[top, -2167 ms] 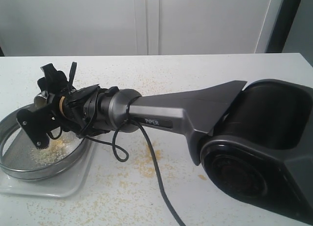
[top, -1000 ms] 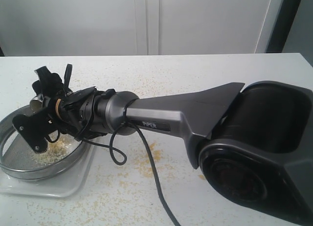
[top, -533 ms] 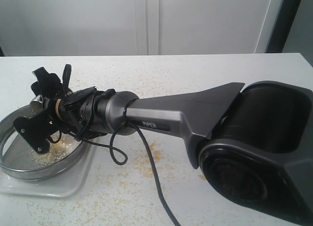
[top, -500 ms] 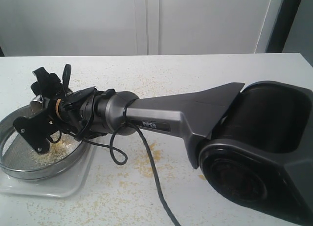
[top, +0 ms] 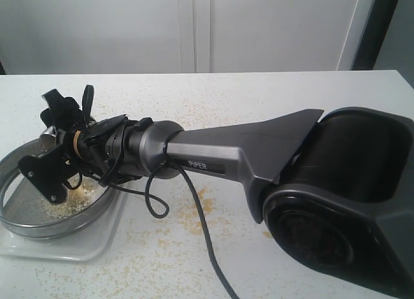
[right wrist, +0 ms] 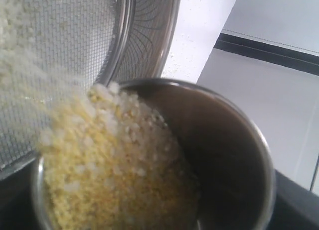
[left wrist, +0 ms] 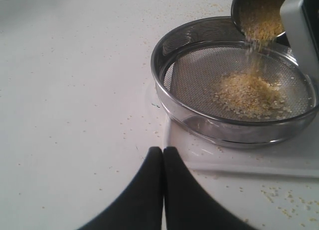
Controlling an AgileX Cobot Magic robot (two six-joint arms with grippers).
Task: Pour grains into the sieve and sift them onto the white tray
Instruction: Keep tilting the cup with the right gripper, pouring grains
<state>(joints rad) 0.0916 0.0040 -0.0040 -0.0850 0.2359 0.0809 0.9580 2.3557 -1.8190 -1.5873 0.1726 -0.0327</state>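
Sieve (left wrist: pixel 219 126): lower left of the exterior view, seated on the white tray (left wrist: pixel 239 160); its mesh bottom is partly covered.
Grains (left wrist: pixel 246 93): a yellowish heap on the mesh, off-centre; a thin stream falls onto it from the steel cup (left wrist: pixel 256 13), which holds more.
Steel cup: tilted above the sieve's rim, mouth turned down toward the mesh.
Right fingers (top: pixel 61 110): spread wide around the steel cup, gripping it over the sieve.
Left fingers (left wrist: pixel 149 172): pressed together, tips touching, holding nothing, above bare worktop (left wrist: pixel 75 90) near the tray.
Worktop: white, with stray granules (top: pixel 194 211) scattered at lower centre of the exterior view.
Right arm (top: pixel 246 150): reaches from the lower right of the exterior view across to the sieve.
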